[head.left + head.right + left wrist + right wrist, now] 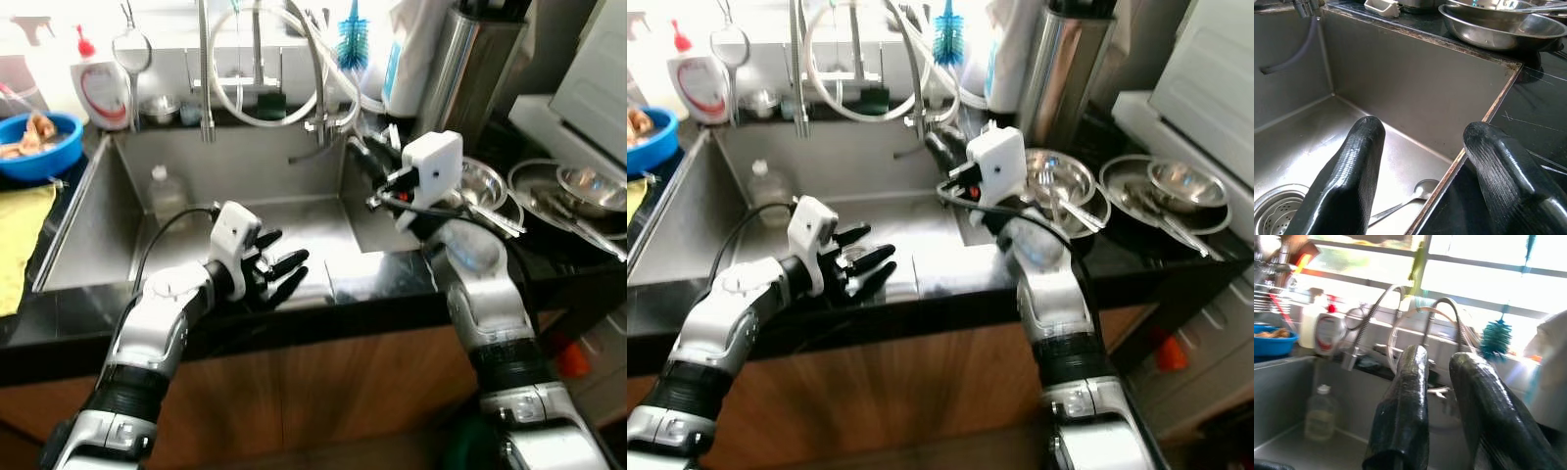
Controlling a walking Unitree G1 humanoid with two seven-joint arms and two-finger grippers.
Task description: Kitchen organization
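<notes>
Head pair: aimed forward and down at the sink from above; one scene shared.
Left wrist: held close above the sink's front edge.
Right wrist: pointed toward the faucet.

the left gripper hangs over the steel sink, its two black fingers spread wide with nothing between them; below them a spoon lies on the sink floor, the drain strainer beside one finger, and steel bowls sit on the black counter beyond
</notes>
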